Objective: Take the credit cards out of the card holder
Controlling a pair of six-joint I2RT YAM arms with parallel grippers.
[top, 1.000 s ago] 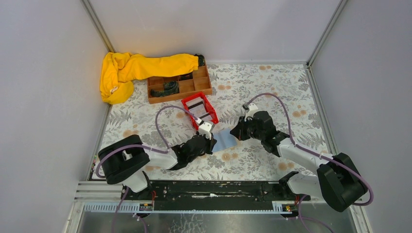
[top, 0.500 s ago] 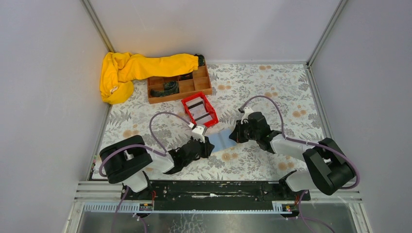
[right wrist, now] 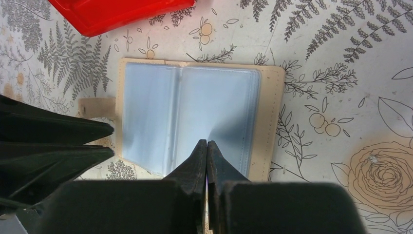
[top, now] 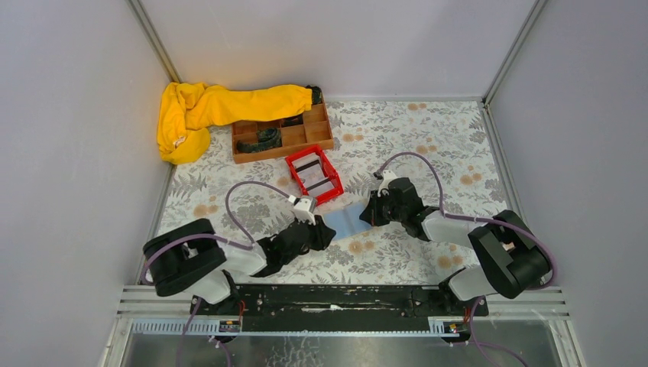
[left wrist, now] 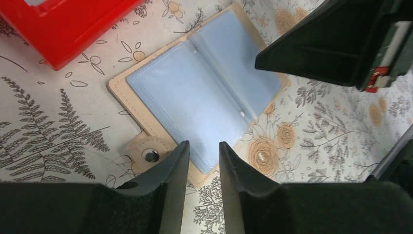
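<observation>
The left gripper (left wrist: 203,147) hovers over the near edge of the card holder (left wrist: 195,92). Its jaws stand a narrow gap apart with nothing between them. The right gripper (right wrist: 207,145) is closed, tips together at the pale blue pockets; it pinches no sleeve, but you cannot tell whether it pins one. The holder lies open mid-table, toward the near edge, just beside the red bin (left wrist: 63,24). You can make out no credit cards in the pockets.

Watch for these hazards:
- The soft holder may slide or lift if the right tips do not press on it.
- The left jaws may catch a sleeve or the snap tab (left wrist: 148,155) instead of a card.
- The grippers work close together and may collide.
</observation>
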